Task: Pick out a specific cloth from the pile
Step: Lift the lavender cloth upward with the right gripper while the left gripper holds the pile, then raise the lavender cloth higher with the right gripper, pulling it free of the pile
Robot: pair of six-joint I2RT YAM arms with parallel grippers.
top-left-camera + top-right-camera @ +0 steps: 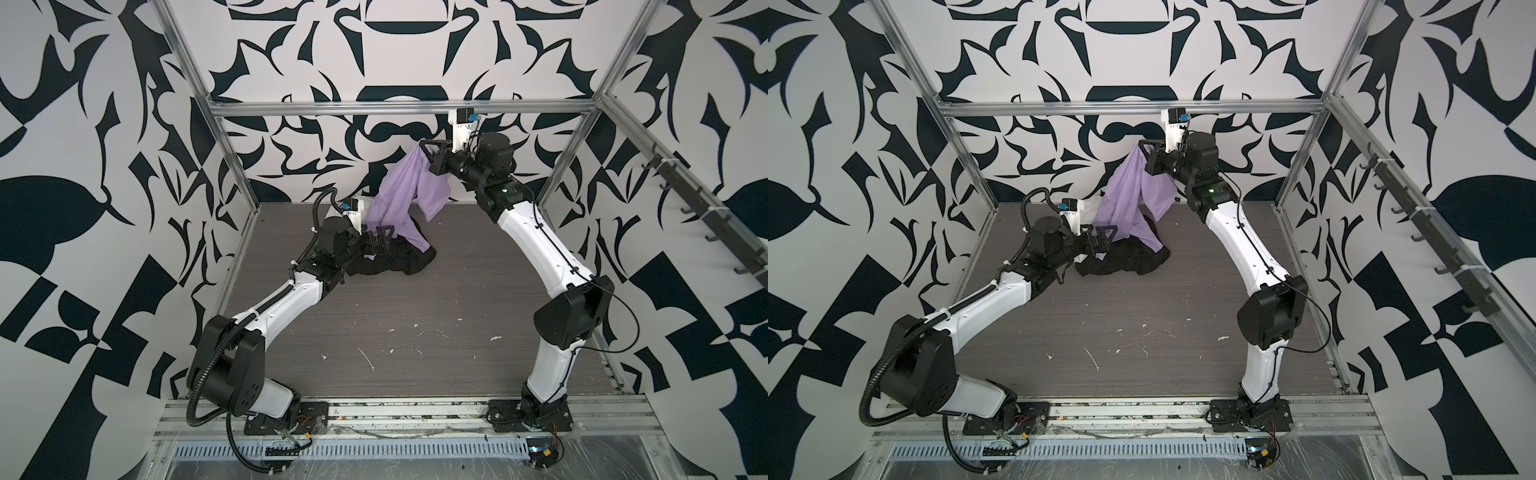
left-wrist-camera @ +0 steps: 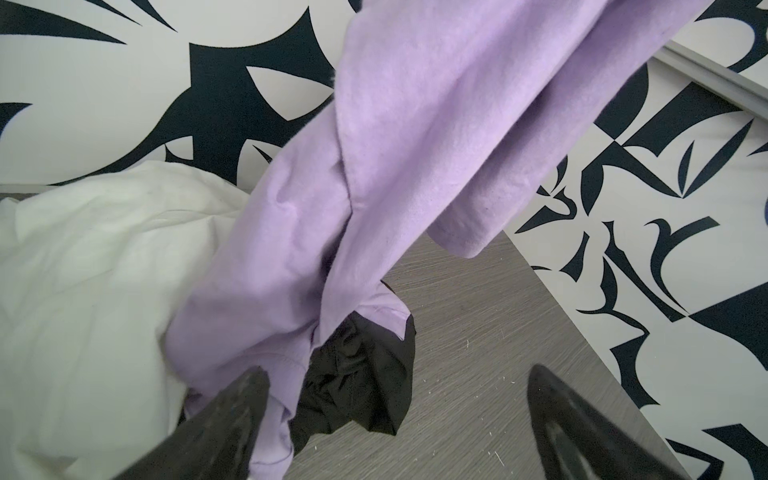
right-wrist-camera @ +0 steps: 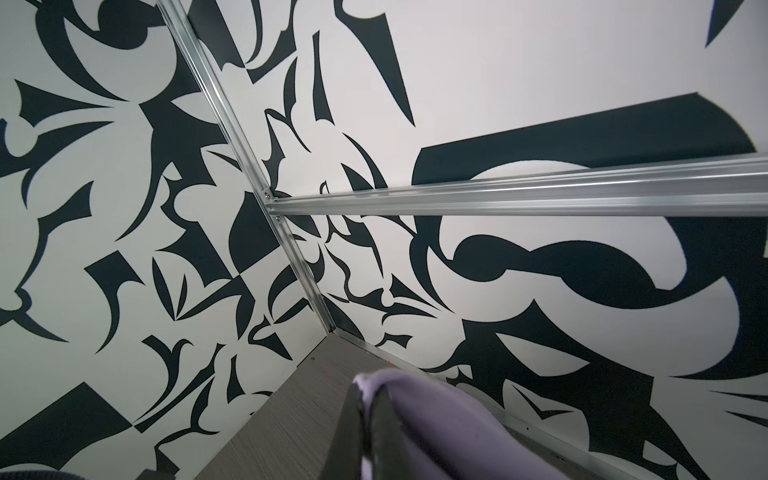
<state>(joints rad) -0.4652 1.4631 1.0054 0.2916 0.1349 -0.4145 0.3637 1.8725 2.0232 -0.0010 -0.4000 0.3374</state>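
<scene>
Lavender cloth (image 1: 399, 187) hangs half clear of the pile (image 1: 407, 264)
In a top view the right gripper (image 1: 422, 144) pinches its top corner while the left gripper (image 1: 383, 237) waits wide open at the trailing end. Left wrist view: soft, light folds lie across the black cloth (image 2: 357, 374); the lower hem looks the place to grasp. Right wrist view: jaws clamped on bunched fabric.
</scene>
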